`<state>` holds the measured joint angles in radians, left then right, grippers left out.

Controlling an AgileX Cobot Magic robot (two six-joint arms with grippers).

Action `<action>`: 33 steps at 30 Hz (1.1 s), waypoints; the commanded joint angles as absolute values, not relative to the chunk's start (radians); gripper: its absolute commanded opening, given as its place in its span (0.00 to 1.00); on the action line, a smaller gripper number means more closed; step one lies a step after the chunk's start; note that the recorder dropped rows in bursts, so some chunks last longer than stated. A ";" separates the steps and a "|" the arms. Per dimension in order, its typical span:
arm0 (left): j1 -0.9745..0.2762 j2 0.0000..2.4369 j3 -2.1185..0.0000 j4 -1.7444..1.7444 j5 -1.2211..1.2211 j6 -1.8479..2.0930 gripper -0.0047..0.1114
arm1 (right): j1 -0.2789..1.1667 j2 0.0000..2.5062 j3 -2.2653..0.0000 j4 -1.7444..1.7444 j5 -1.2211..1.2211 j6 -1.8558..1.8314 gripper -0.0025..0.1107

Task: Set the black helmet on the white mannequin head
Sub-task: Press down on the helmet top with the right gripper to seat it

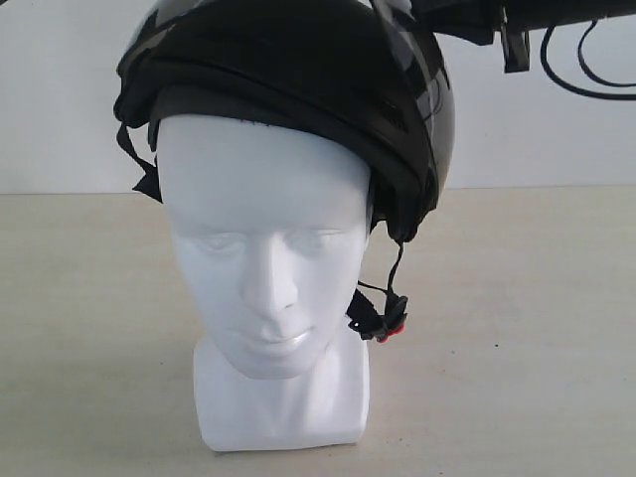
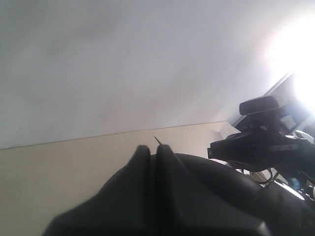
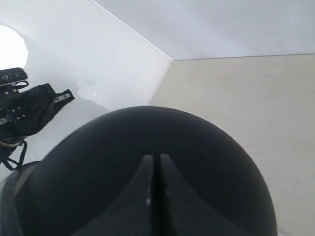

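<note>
The helmet [image 1: 298,60] is already sitting on the mannequin head [image 1: 268,248], a bit crooked, left tool [image 2: 153,150] and right tool [image 3: 153,160] both clenched on nothing, so next I'd guess pressing it down straight.

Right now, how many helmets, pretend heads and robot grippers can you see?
Helmets: 1, the black helmet
Mannequin heads: 1, the white mannequin head, under the helmet
Grippers: 2, the left gripper and the right gripper, both shut
Total: 4
</note>
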<state>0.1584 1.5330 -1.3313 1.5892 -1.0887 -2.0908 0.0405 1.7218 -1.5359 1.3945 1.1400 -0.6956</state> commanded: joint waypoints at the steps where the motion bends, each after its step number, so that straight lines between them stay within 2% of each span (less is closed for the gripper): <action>1: 0.098 1.532 -1.341 1.596 -1.044 -2.099 0.08 | 0.051 1.707 -1.569 1.403 1.171 -0.652 0.02; 6: 0.056 1.532 -1.341 1.597 -1.042 -2.099 0.08 | 0.082 1.706 -1.569 1.401 1.221 -0.633 0.02; 33: 0.056 1.532 -1.341 1.639 -1.058 -2.099 0.08 | 0.161 1.626 -1.567 1.329 1.221 -0.565 0.02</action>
